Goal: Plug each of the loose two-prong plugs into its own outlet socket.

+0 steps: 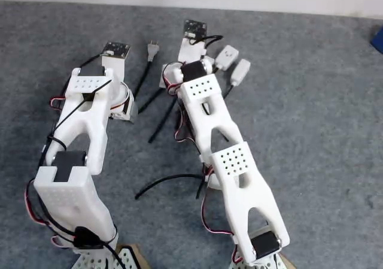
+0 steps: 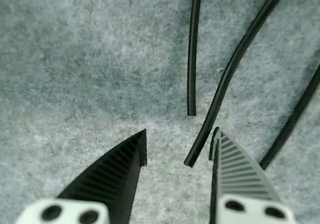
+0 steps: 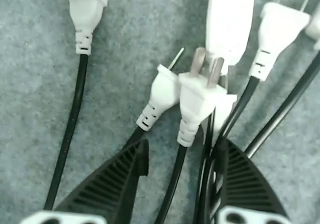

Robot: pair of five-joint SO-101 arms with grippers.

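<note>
In the right wrist view my right gripper (image 3: 183, 146) hangs open over a cluster of white two-prong plugs on black cords. One plug (image 3: 200, 95) and its cord lie between the fingers, with a second plug (image 3: 161, 92) beside it. Farther off are two more plugs (image 3: 86, 9) (image 3: 277, 25) and a white outlet socket (image 3: 231, 14). From above, a loose plug (image 1: 153, 48) lies between the arms, and two white sockets (image 1: 226, 56) (image 1: 240, 71) lie just past the right arm. My left gripper (image 2: 180, 144) is open above bare cord ends (image 2: 191, 112).
Everything lies on grey carpet (image 1: 311, 101). Black cords (image 1: 161, 182) trail between the two arms and under the right one. There is open carpet to the right of the sockets and to the left of the left arm. A blue object (image 1: 378, 38) sits at the far right edge.
</note>
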